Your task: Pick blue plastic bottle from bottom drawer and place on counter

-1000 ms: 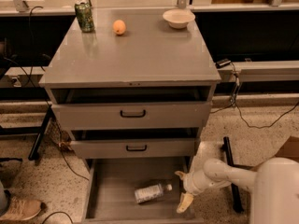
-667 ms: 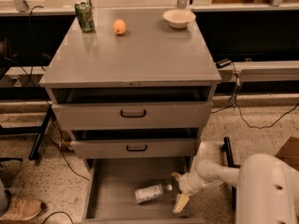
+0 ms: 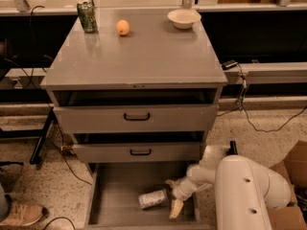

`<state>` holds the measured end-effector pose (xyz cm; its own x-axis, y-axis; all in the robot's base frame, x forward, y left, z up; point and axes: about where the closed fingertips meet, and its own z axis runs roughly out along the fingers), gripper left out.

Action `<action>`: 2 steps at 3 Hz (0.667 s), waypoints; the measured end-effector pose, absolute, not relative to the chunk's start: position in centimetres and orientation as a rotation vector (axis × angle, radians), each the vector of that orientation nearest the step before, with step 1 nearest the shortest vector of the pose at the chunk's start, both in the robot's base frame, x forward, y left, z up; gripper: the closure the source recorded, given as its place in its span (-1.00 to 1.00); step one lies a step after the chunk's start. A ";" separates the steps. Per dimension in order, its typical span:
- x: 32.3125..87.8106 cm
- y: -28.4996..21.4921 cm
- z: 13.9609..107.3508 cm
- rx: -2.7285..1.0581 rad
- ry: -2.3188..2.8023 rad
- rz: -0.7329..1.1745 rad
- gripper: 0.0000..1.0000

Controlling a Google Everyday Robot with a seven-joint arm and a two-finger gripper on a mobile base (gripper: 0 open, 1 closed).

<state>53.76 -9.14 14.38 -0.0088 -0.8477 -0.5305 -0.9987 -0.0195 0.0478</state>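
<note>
The blue plastic bottle (image 3: 152,199) lies on its side in the open bottom drawer (image 3: 115,191), right of the drawer's middle. My gripper (image 3: 172,196) is down inside the drawer at the bottle's right end. It is open, with one pale finger (image 3: 170,182) behind the bottle's end and the other finger (image 3: 176,209) in front of it. Whether they touch the bottle I cannot tell. My white arm (image 3: 244,190) reaches in from the lower right. The counter (image 3: 144,63) is the wide grey top of the cabinet above.
On the counter's far edge stand a green can (image 3: 87,16), an orange fruit (image 3: 123,27) and a white bowl (image 3: 184,18). The two upper drawers with black handles (image 3: 136,116) stand slightly open. A cardboard box (image 3: 293,174) is at the right, a shoe (image 3: 19,213) at the lower left.
My gripper has come down and left to the bottle's right end, and more of my arm has come into view. The bottle has stayed in place.
</note>
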 end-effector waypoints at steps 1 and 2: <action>54.4 -5.9 12.3 -2.022 1.871 0.589 -1.00; 54.7 -3.8 11.8 -2.074 1.823 0.583 -1.00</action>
<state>54.71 -3.84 11.82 0.1035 -0.8606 -0.4987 -0.9903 -0.1361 0.0294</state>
